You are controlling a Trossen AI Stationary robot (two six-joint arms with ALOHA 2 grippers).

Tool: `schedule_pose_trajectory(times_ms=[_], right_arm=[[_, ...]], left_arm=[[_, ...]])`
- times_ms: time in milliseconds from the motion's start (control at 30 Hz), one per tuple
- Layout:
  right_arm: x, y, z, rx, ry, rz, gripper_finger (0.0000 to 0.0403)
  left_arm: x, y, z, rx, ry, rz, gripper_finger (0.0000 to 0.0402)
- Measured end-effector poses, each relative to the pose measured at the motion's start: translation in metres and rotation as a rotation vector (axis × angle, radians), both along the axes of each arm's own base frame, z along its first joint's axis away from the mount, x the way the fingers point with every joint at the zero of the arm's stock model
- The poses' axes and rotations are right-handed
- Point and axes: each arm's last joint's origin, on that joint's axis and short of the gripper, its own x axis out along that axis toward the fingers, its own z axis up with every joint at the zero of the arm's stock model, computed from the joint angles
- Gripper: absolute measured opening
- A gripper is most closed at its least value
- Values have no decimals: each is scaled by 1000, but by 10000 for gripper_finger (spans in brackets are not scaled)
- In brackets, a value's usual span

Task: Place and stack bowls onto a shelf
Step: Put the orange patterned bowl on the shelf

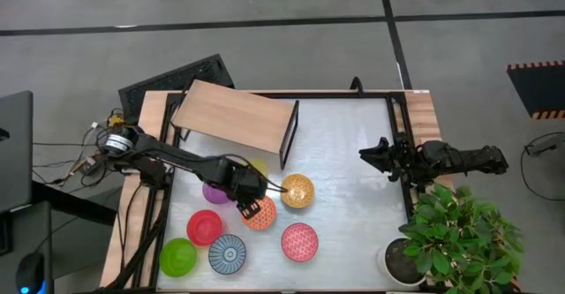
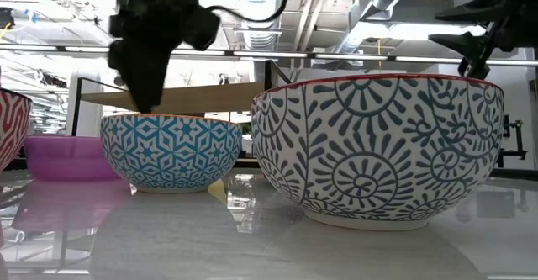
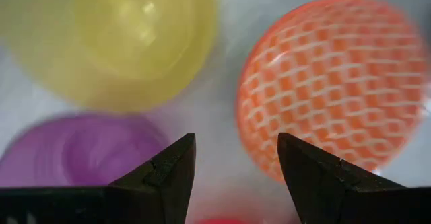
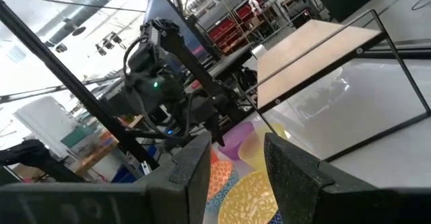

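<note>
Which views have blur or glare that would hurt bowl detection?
Left wrist view: the yellow bowl, purple bowl and orange patterned bowl are all soft, only the open left gripper is sharp. Low view: bright backlight behind, reflections on the tabletop. High view: evenly lit, mild sheen on the tabletop.

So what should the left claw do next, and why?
Probably lower a little and close on a bowl rim. The left gripper hangs open and empty over the orange bowl, beside the yellow bowl and purple bowl, and the shelf holds nothing.
</note>
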Motion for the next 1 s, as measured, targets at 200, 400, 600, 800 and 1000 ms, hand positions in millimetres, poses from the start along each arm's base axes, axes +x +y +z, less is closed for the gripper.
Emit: schedule_pose_trajectory(times_ms=[200, 400, 600, 800, 1000], right_arm=[[0, 0, -1, 22, 10, 2, 164], [0, 0, -1, 22, 10, 2, 164], [0, 0, -1, 18, 11, 2, 164], [0, 0, -5, 12, 49, 2, 164], [0, 0, -6, 9, 61, 3, 164]], left_arm=[[-3, -14, -4, 30, 9, 124, 196], [-6, -19, -4, 44, 5, 199, 196], [-3, -20, -3, 18, -23, 251, 196], [0, -23, -13, 20, 10, 239, 177], [4, -25, -24, 6, 53, 195, 160]])
